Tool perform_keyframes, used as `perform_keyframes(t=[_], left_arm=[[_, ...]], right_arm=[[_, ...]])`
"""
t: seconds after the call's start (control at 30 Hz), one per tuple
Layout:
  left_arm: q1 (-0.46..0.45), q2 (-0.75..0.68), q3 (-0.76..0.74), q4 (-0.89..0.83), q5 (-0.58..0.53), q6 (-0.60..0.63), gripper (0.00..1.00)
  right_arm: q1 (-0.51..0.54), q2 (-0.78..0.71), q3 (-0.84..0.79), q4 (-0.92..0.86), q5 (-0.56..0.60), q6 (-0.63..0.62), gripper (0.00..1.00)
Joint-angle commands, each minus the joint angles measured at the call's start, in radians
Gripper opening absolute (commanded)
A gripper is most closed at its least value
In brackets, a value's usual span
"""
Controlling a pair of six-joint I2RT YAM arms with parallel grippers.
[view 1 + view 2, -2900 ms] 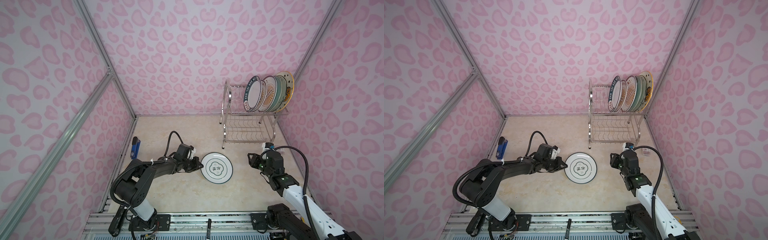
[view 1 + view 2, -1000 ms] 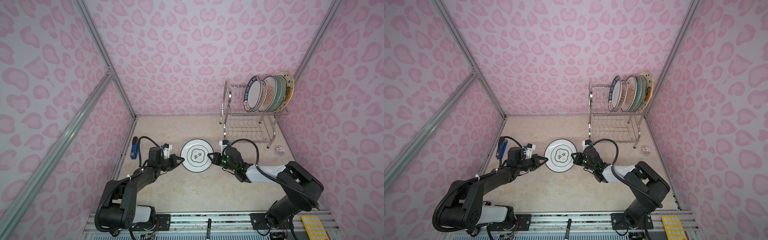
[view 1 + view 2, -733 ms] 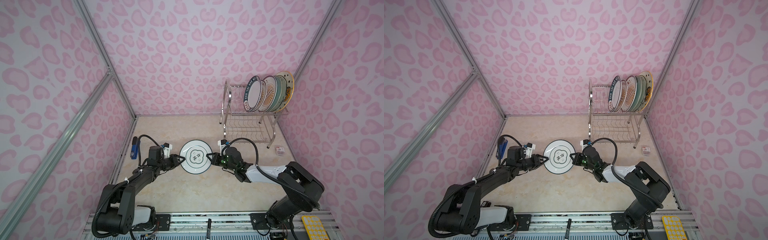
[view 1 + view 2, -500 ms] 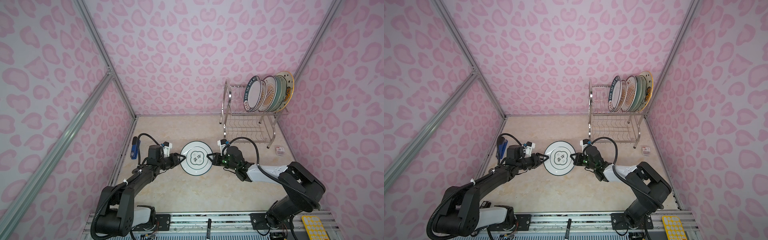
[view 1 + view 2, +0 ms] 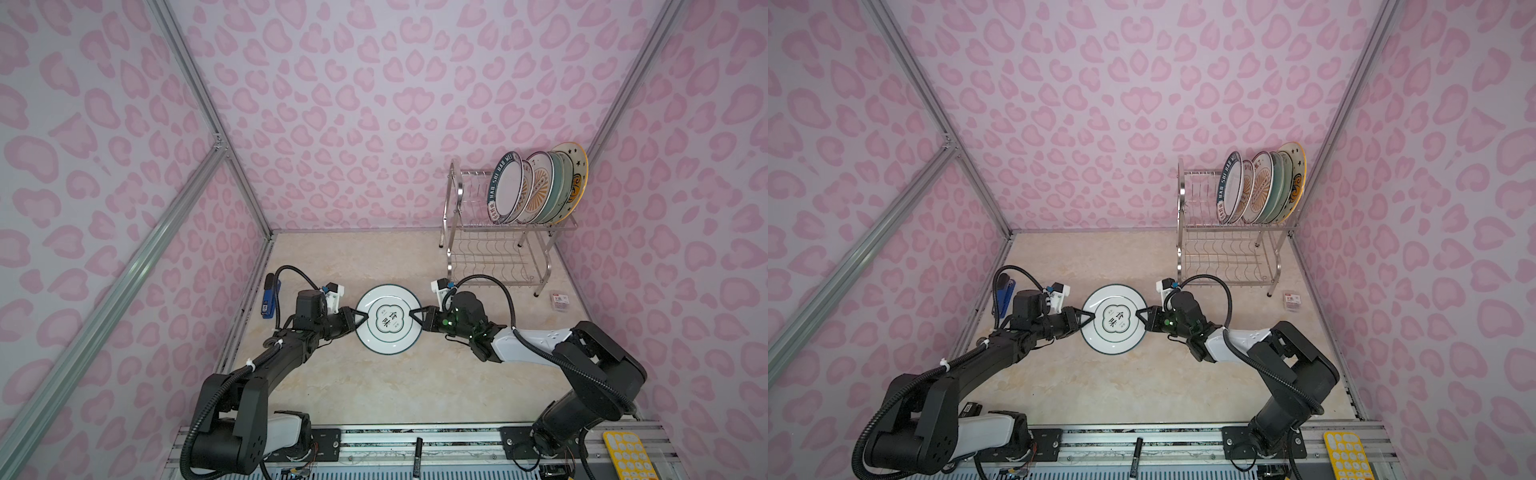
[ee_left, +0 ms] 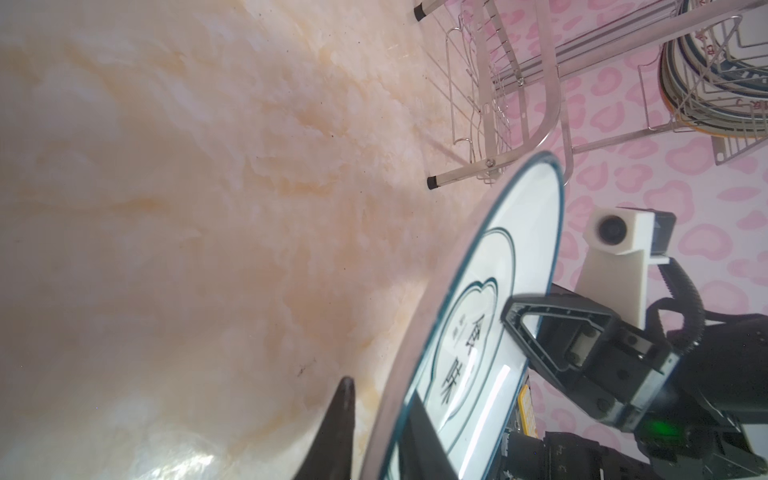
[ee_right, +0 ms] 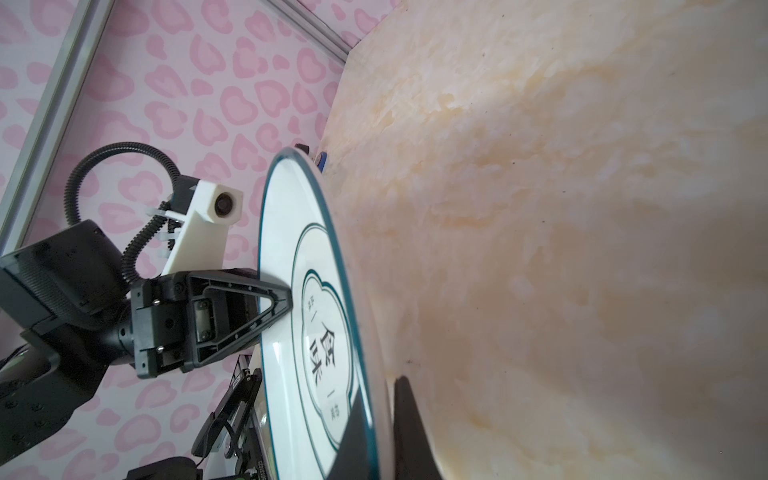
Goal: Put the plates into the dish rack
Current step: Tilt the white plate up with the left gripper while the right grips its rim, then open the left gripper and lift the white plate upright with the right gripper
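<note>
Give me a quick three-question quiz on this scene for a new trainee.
1. Fill in: the rack holds its plates on the ____ tier.
2. The white plate is: A) slotted in the rack; B) between the left tool and the right tool; C) leaning on the wall.
3. True or false: the right tool is open.
Key: 1 upper; 2 B; 3 false, it is shut on the white plate's rim.
</note>
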Motion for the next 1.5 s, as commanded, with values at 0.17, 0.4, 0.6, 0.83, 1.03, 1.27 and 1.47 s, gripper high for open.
perform_keyframes(t=[0.17,0.4,0.6,0.83,1.03,1.27,1.47], left_arm=[[-0.006,-0.006,0.022,0.024,-0.012,-0.038,0.03],[-0.006,-0.034,0.012,0.125,-0.06,-0.11,0.03],[-0.006,-0.064,0.006,0.189,-0.086,-0.155,0.03],[-0.007,-0.078,-0.009,0.201,-0.091,-0.15,0.03],[-0.013,-0.089,-0.022,0.233,-0.067,-0.134,0.03],[-0.029,-0.116,-0.038,0.246,-0.078,-0.108,0.03],[-0.033,-0.135,-0.031,0.215,-0.102,-0.1,0.18]], right_arm=[[0.006,-0.005,0.003,0.074,-0.021,-0.023,0.0],[0.011,-0.009,-0.015,0.151,-0.047,0.035,0.23],[0.028,-0.02,-0.029,0.195,-0.039,0.074,0.25],[0.036,-0.021,-0.023,0.216,-0.045,0.096,0.24],[0.038,-0.018,-0.016,0.229,-0.05,0.116,0.14],[0.044,-0.011,-0.009,0.262,-0.066,0.146,0.0],[0.042,-0.032,-0.012,0.242,-0.053,0.143,0.0]])
